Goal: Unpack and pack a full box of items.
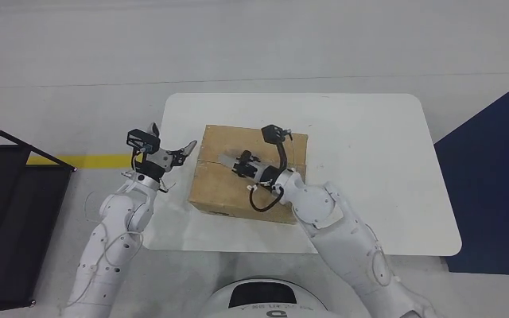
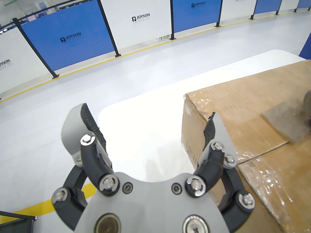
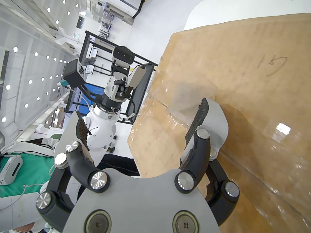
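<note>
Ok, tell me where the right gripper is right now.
In the top view the right gripper is open over the middle of the closed cardboard box, by its taped seam; the left gripper is beside the box's left edge.

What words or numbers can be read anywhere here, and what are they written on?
"15": handwritten on top of the cardboard box.
Small printed marks on the box's side: too small to read.
Fence panels: each carries a company logo and name, brand print that I leave unquoted.
</note>
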You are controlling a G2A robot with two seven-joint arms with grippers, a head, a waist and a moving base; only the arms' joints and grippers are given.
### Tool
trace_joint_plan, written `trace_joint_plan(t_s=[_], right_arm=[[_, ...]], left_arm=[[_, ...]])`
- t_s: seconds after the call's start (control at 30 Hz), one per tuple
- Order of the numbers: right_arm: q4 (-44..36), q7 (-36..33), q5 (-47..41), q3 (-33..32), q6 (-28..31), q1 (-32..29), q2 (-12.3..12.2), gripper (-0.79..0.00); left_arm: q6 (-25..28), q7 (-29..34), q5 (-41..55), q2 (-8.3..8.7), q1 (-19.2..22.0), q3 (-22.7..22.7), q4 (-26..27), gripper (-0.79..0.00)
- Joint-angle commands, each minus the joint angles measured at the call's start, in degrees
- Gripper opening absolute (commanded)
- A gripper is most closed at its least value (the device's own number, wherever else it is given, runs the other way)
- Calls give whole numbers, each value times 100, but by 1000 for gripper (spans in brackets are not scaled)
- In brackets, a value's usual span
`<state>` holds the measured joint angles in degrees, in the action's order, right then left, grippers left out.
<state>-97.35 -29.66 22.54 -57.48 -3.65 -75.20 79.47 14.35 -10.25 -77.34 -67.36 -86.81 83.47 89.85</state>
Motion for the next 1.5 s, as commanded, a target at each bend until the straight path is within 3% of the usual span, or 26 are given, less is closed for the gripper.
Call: trace_joint_plan(t_s=[0.0,0.33,0.77,1.0,1.47], right_arm=[[143,16,-48,129,-41,197,37,0],[683,29,-148,641,-133,879,201,0],[727,727,-322,314,1015,641,156,0],[749,701,-296,220,892,527,127,0],[1434,399,-579,932,851,1282,363,0]], left_arm=[[-7,-30,29,1,-23,31,16,0],[-149,-191,90,5,-148,190,44,0],[-271,-280,60,0,-278,274,170,0],[-280,-242,37,-4,-285,279,186,0],[-344,-208,-91,-10,-361,291,455,0]])
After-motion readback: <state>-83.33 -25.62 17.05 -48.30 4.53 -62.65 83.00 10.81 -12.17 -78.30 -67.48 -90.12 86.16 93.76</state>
